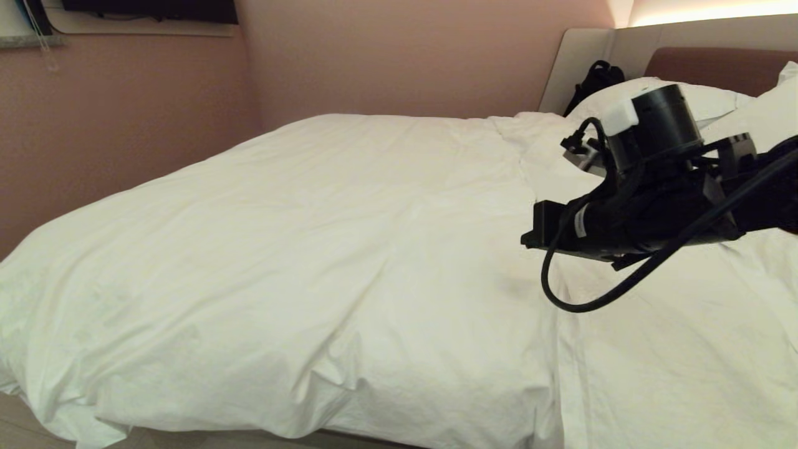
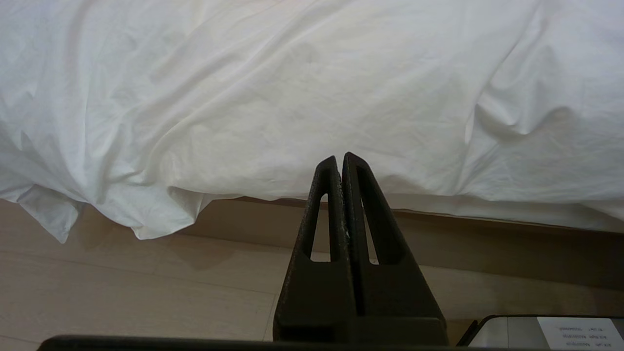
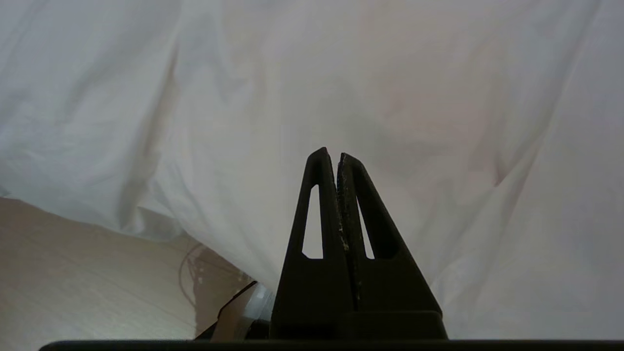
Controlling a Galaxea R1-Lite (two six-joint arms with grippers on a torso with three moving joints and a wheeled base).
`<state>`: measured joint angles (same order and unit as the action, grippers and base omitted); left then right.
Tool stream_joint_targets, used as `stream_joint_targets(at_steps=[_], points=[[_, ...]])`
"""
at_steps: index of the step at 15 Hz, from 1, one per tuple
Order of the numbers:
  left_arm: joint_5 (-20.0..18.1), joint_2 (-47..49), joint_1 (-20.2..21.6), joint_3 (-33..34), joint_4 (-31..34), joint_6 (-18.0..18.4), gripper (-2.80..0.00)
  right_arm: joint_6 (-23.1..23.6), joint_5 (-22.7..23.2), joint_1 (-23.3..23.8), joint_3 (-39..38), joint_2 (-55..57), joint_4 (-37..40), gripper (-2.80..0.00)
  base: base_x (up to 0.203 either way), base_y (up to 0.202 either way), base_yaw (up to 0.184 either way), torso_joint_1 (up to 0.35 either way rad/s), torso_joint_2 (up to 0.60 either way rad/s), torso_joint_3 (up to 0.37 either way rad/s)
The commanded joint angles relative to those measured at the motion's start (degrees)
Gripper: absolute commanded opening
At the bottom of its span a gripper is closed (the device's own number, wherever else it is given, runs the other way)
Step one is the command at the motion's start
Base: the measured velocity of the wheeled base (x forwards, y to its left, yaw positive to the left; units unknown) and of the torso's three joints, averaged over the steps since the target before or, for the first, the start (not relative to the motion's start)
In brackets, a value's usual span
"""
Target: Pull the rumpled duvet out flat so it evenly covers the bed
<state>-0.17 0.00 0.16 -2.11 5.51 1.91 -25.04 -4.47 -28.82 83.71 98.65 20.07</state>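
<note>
— While the duvet (image 1: 324, 249) lies spread over the bed (image 2: 438, 214), which way does it run?

— Its long axis goes from the low corner at the near left up toward the pillows (image 1: 717, 103) and headboard (image 1: 717, 62) at the far right; its near edge droops over the side toward the pale floor (image 2: 122, 287).

— Anything in the way?

— The right arm crosses above the covers near the pillows; a black bag (image 1: 595, 81) sits against the headboard.

— And the grippers?

— Right gripper (image 3: 337, 158): fingers pressed together, holding nothing, over white cloth; left gripper (image 2: 340, 161) — likewise closed and empty — low by the bed's edge.
</note>
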Motion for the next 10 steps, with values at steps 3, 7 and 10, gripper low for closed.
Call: stream_joint_targets(at_steps=[3, 7, 10], points=[[-0.01, 0.00, 0.02, 0.00, 0.03, 0.02, -2.80, -0.18, -0.74, -1.50, 0.66, 5.16, 0.01, -2.80, 0.000, 0.000, 0.000, 0.000, 0.00, 0.000], [-0.01, 0.00, 0.02, 0.00, 0.03, 0.02, -2.80, 0.08, -0.45, -2.38, 0.05, 7.61, -2.56, -2.80, 0.000, 0.000, 0.000, 0.000, 0.00, 0.000], [-0.01, 0.00, 0.02, 0.00, 0.03, 0.02, -2.80, 0.35, -0.45, -2.56, 0.32, 7.35, -2.58, -2.80, 0.000, 0.000, 0.000, 0.000, 0.00, 0.000]])
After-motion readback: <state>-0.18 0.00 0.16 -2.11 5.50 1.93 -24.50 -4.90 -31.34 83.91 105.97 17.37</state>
